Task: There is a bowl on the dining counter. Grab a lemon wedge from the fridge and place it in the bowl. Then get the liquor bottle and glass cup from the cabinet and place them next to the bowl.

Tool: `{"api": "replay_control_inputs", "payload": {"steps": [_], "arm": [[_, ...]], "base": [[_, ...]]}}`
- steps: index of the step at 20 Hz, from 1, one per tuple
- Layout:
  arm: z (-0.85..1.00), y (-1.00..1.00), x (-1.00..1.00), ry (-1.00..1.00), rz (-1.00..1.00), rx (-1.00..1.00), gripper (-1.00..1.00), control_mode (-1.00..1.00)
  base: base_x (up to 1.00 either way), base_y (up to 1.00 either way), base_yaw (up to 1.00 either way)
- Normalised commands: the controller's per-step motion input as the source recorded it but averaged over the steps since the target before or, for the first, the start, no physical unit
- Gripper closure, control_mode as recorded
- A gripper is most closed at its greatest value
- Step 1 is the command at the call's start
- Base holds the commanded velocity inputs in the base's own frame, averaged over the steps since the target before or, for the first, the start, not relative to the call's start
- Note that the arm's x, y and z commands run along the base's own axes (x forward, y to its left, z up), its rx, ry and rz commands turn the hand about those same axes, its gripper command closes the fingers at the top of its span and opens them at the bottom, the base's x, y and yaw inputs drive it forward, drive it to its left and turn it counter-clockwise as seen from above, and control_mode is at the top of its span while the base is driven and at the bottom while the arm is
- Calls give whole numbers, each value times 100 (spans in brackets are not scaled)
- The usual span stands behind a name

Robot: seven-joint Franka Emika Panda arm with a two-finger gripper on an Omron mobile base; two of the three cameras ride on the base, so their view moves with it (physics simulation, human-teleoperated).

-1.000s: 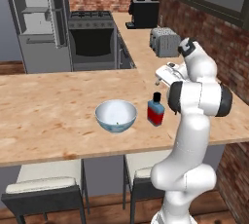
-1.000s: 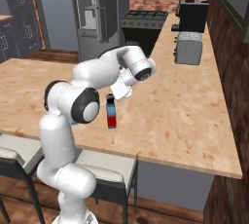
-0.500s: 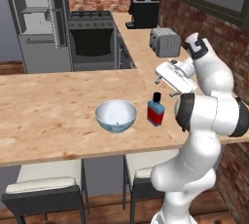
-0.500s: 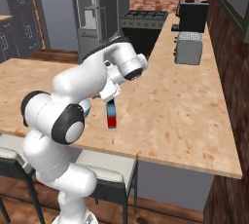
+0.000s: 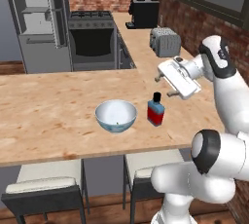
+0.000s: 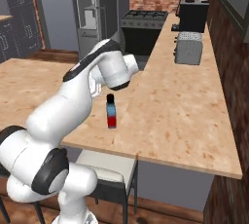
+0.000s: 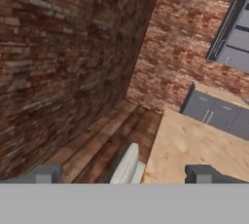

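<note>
My pincer [image 5: 164, 85] hangs wide open and empty above the light wood-grain surface [image 5: 48, 116], up and to the right of the squat red-filled liquor bottle with black cap [image 5: 155, 109]. The bottle stands upright just beside the white round bowl [image 5: 115, 116].

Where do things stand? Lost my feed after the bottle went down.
Jaws open, empty, lifted above the dining counter. Liquor bottle upright beside the bowl, apart from it. Glass cup not yet on the counter. Nothing in the way.
</note>
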Motion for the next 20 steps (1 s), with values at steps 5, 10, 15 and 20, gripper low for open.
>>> {"api": "replay_control_inputs", "payload": {"steps": [5, 10, 15, 20], "arm": [[32, 33, -46, 17, -41, 0, -100, -100], [34, 33, -33, 27, -43, 0, -100, -100], [35, 28, -17, 37, -45, 0, -100, -100], [34, 19, -15, 43, -47, 0, -100, -100]], "base": [[0, 0, 0], [0, 0, 0], [0, 0, 0], [0, 0, 0]]}}
